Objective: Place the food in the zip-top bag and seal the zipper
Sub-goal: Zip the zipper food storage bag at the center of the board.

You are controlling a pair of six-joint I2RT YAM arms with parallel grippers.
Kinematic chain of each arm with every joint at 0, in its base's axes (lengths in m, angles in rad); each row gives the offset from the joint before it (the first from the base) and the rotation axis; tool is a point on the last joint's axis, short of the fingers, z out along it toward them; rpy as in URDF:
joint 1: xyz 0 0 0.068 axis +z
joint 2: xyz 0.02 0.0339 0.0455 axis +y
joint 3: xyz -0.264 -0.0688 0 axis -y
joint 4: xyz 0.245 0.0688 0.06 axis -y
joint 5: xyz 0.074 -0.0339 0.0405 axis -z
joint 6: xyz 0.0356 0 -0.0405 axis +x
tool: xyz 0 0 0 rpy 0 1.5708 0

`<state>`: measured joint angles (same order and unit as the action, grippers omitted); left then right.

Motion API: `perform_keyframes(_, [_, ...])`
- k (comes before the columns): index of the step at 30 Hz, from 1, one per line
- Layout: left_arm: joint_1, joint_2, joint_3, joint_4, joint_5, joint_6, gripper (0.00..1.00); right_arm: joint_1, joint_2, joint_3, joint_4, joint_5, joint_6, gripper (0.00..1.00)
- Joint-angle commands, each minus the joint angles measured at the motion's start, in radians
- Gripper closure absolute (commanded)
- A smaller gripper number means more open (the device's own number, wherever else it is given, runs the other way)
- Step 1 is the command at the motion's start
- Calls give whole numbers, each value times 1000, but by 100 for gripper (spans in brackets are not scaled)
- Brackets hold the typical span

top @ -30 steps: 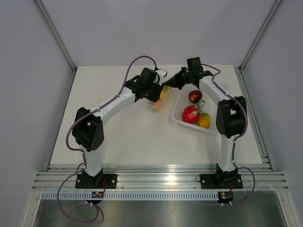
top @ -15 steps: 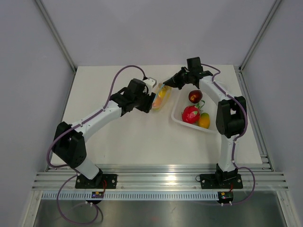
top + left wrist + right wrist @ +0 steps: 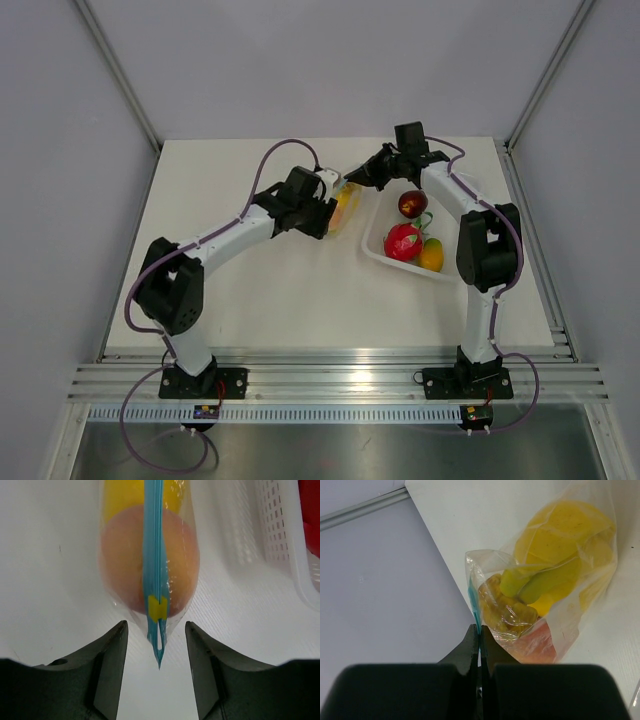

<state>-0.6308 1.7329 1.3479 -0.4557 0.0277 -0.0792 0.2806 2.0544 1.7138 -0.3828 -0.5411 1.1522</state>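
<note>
The clear zip-top bag is held up by my right gripper above the table just left of the white tray. It holds the yellow banana bunch and the orange-pink peach, with more yellow fruit behind. Its light-blue zipper runs straight up the left wrist view, with a yellow mark near its end. My left gripper is open, its jaws either side of the zipper's tip without touching it. My right gripper is shut on the zipper strip at the bag's other end.
The white perforated tray sits right of the bag and holds a dark red fruit, a red fruit and an orange one. Its wall shows at the right edge of the left wrist view.
My left arm drew back to the left away from the bag, then returned to it. The right gripper has kept its grip on the bag.
</note>
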Motion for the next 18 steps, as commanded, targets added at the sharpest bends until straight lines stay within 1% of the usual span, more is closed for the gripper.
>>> perform_keyframes(1, [-6, 20, 79, 40, -5, -22, 49, 2, -83, -5, 53, -26, 12, 100])
perform_keyframes(4, [-7, 48, 112, 37, 0, -22, 53, 6, -85, -11, 58, -28, 14, 100])
perform_keyframes(5, [-6, 56, 123, 31, 8, -19, 58, 8, -86, -17, 61, -30, 15, 100])
perform_keyframes(6, [-7, 76, 134, 22, 14, -19, 59, 6, -88, -19, 65, -30, 18, 100])
perform_keyframes(8, [-7, 92, 157, 2, 20, -16, 65, 8, -88, -20, 68, -33, 21, 100])
perform_keyframes(10, [-7, 103, 161, 2, 20, -14, 70, 11, -86, -20, 68, -36, 23, 100])
perform_keyframes(11, [-9, 103, 163, 5, 17, -11, 74, 11, -86, -19, 73, -36, 23, 100])
perform_keyframes(12, [-7, 108, 166, 3, 18, -11, 84, 11, -85, -19, 73, -37, 23, 100])
perform_keyframes(15, [-7, 116, 183, -3, 20, -11, 100, 15, -83, -20, 78, -42, 26, 100])
perform_keyframes(18, [-7, 116, 185, -3, 21, -14, 100, 19, -83, -19, 79, -45, 27, 100])
